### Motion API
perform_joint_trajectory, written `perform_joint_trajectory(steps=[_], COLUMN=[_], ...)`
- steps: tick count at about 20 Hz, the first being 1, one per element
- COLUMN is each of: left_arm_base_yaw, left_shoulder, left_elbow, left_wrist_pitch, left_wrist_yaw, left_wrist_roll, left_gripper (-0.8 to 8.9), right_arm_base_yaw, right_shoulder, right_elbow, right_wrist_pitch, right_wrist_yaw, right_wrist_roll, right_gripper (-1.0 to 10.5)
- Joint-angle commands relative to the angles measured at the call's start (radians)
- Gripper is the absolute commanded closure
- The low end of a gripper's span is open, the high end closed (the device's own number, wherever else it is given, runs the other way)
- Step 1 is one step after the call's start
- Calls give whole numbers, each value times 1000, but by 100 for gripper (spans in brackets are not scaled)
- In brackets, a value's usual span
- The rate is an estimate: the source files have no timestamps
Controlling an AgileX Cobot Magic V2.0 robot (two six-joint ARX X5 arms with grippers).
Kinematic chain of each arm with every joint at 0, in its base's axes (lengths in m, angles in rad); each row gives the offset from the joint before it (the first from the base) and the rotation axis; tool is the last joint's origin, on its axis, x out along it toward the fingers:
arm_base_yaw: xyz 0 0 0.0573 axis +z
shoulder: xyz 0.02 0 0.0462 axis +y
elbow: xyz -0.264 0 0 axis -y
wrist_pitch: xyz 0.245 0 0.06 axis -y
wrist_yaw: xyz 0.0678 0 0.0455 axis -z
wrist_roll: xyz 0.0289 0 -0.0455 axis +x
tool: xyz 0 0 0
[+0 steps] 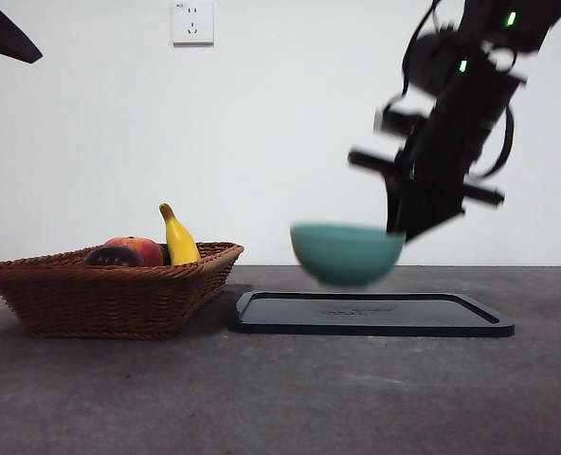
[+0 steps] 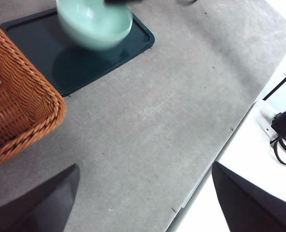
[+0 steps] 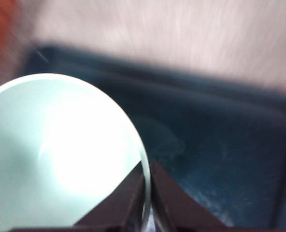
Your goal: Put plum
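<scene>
The plum [image 1: 115, 256], dark and almost black, lies in the wicker basket [image 1: 110, 296] at the left, beside a red-orange fruit [image 1: 143, 248] and a banana [image 1: 179, 239]. My right gripper [image 1: 399, 226] is shut on the rim of a teal bowl [image 1: 347, 253], which hangs just above the black tray [image 1: 370, 316]. In the right wrist view the jaws [image 3: 147, 193] pinch the bowl's rim [image 3: 61, 154] over the tray [image 3: 220, 145]. My left gripper [image 2: 143, 203] is open and empty, high at the left above the table near the basket [image 2: 17, 106].
The left wrist view shows the bowl [image 2: 94, 21] over the tray [image 2: 85, 63], the grey table's edge [image 2: 206, 164] and a black cable [image 2: 283, 140] beyond it. A wall socket [image 1: 192, 21] sits on the white wall behind.
</scene>
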Motion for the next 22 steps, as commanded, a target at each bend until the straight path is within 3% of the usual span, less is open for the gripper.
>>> perform_joint_trajectory(steps=[1,5,10,17,22], left_arm_base_yaw=[-4,-4,-4,-4,-4], left_shoulder=[6,6,6,6,6], left_elbow=[16,16,16,16,16], left_wrist_pitch=[8,8,8,8,8], left_wrist_yaw=[7,6,6,6,7], left_wrist_roll=[9,9,9,9,9], left_gripper=[377,377,377,377,377], right_arm_base_yaw=[5,17,94,237,293], right_shoulder=[-70,-226,-391,-499,-498], right_elbow=[30,30,24,-200,-375], right_wrist_pitch=[-21,-148,-322,-265,-118], right_wrist_yaw=[-6,-30,-1,42,42], right_wrist_roll=[-11,-42,-90,-88,-50], right_gripper=[937,937,937,937,937])
